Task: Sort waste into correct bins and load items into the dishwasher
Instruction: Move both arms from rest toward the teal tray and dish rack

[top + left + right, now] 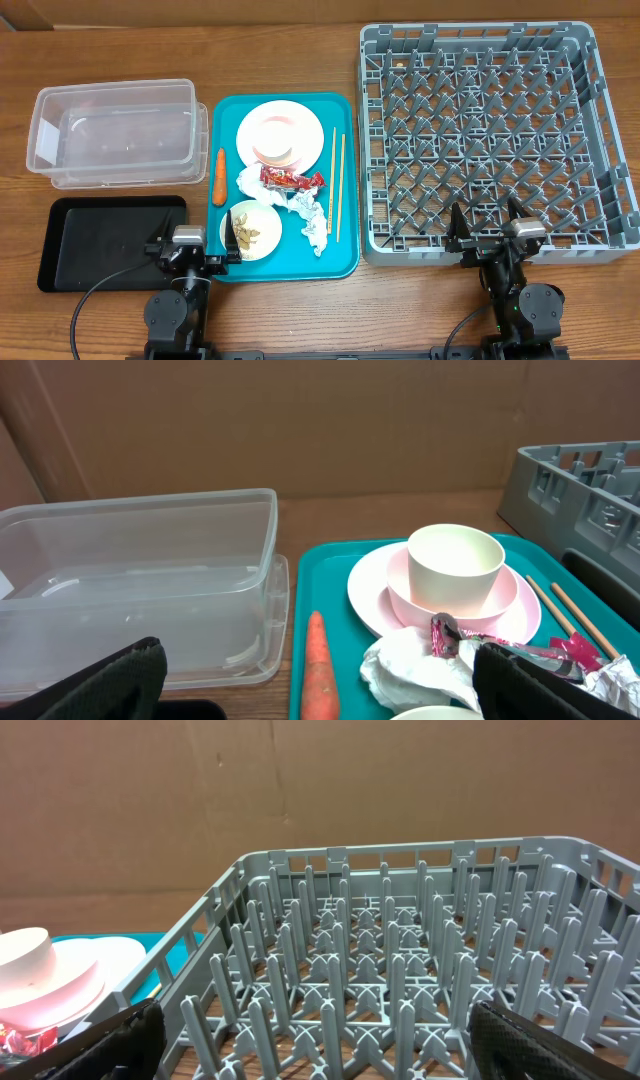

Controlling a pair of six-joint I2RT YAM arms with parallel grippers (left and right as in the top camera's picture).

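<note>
jaws, overhead: left gripper (195, 245) wide apart, nothing held; one finger over right side of black tray (100, 240), other over near-left corner of teal tray (340, 255). right gripper (487, 225) wide too, empty, over near edge of dish rack (490, 140).
waste, overhead: carrot (219, 175) along teal tray's left side; red wrapper (292, 180) mid-tray, touching tissues (312, 222); bowl (262, 212) w/ nut scraps (250, 232) just beside left gripper's inner finger.
dishes, overhead: plate (280, 132) at far end of teal tray; chopsticks (337, 185) along its right side; clear tub (115, 135) behind black tray.
left wrist: fingers (100, 685) in both bottom corners, wide, touching nothing; carrot centred in gap, ahead; cup (455, 565) on plate, right of centre; clear tub at left.
right wrist: fingers (100, 1045) in bottom corners, wide, empty; dish rack pegs fill gap ahead; cup & plate at left edge.
</note>
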